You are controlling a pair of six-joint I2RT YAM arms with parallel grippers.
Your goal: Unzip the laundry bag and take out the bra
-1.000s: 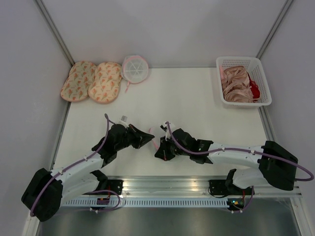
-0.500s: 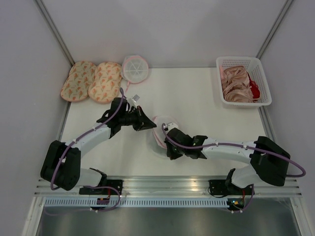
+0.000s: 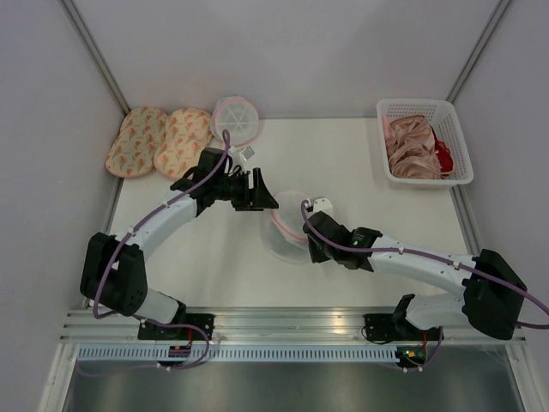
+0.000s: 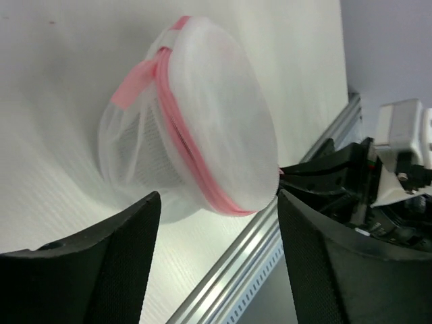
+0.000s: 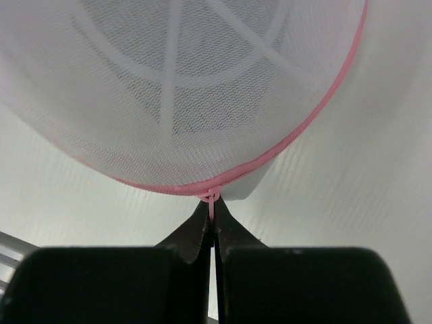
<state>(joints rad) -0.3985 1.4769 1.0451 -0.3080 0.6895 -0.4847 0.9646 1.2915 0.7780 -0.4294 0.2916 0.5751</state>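
The laundry bag (image 3: 287, 227), a round white mesh pouch with pink zip edging, lies mid-table. My right gripper (image 3: 304, 244) is at its near right edge. In the right wrist view the right gripper (image 5: 212, 206) is shut on the pink zip pull (image 5: 212, 197) at the rim of the bag (image 5: 189, 88). My left gripper (image 3: 260, 196) hovers just behind and left of the bag, jaws wide apart. In the left wrist view the left gripper (image 4: 216, 202) frames the bag (image 4: 216, 115) without touching it. The bra is hidden; no dark cloth shows through the mesh.
A white basket (image 3: 463, 142) at the back right holds pink satin garments (image 3: 412, 146) and a red one (image 3: 443, 156). Two floral pads (image 3: 137, 142) and a second round pouch with white spoke ribs (image 3: 234, 120) lie at the back left. A metal rail (image 3: 292, 322) runs along the near edge.
My left gripper has swung back and away from the near edge and has opened. The right gripper, still shut, has shifted right and back with the bag.
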